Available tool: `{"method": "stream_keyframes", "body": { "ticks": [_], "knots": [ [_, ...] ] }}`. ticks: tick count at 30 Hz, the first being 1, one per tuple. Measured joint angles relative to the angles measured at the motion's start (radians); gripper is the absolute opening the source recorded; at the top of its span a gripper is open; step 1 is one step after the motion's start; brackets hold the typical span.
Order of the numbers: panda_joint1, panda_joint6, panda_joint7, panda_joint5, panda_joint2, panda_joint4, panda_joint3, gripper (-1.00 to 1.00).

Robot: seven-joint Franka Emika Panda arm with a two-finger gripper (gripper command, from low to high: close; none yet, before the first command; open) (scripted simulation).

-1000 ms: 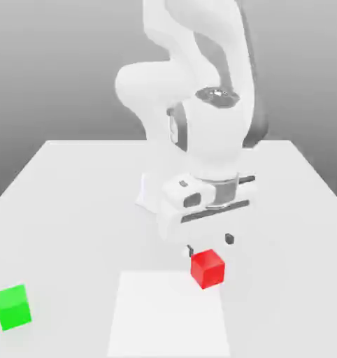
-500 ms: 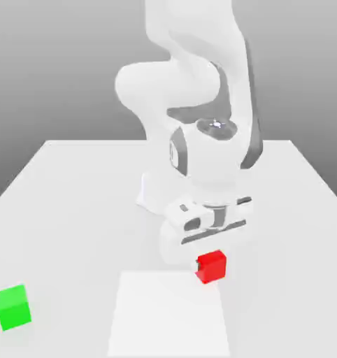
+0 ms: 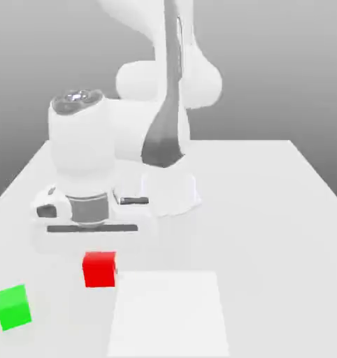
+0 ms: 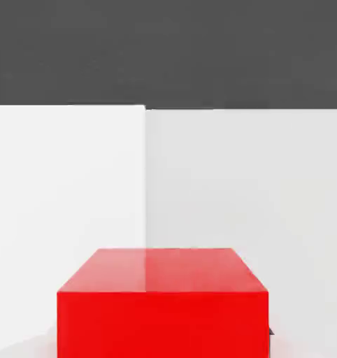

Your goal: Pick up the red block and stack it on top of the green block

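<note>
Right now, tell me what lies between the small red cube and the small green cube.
Nothing: in the exterior view, bare white table separates red cube from green cube.

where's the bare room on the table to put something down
Free: the wide stretch toward the exterior view's right of the red block, and the table right of the arm's base. Crowded: the left front, where the gripper holds red near the green block.

I see white counter [image 3: 283, 210] filling lower frame; brighter white square patch [image 3: 170, 314] bottom centre; plain grey gradient backdrop [image 3: 283, 63] above.
</note>
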Motion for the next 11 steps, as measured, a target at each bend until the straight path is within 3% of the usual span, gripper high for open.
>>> {"method": "stream_keyframes", "body": {
  "ticks": [3,7,8,11],
  "knots": [
    [-0.077,-0.037,-0.039,0.022,0.057,0.098,-0.055,-1.00],
    [-0.125,0.057,-0.099,0.097,0.186,0.130,-0.029,-1.00],
    [-0.135,0.080,-0.110,0.112,0.213,0.133,-0.018,1.00],
    [-0.135,0.080,-0.110,0.112,0.213,0.133,-0.018,1.00]
  ]
}}
